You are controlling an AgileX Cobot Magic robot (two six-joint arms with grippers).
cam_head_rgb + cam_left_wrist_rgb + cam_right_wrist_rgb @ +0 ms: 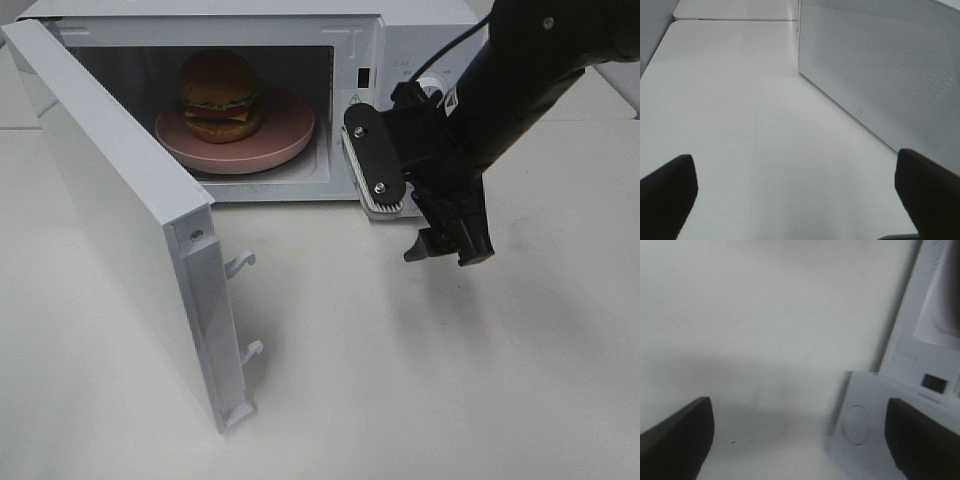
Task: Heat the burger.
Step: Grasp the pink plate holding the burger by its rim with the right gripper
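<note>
The burger [220, 95], with a golden-brown bun, lettuce and a dark patty, sits on a pink plate [290, 130] inside the open white microwave [430, 40]. Its door [120, 200] stands swung out to the left. My right gripper [447, 250] hangs open and empty above the table, just in front of the microwave's control panel. In the right wrist view its fingers [675, 440] are spread wide over bare table. My left gripper [797, 200] is out of the high view. It is open with nothing in it, low over the table beside the microwave's perforated open door [880, 65].
The white table [400, 380] spreads out in front of the microwave. The open door's latch hooks [240, 265] stick out toward the right along its edge. A blurred corner of the microwave body [920, 365] lies close to my right gripper.
</note>
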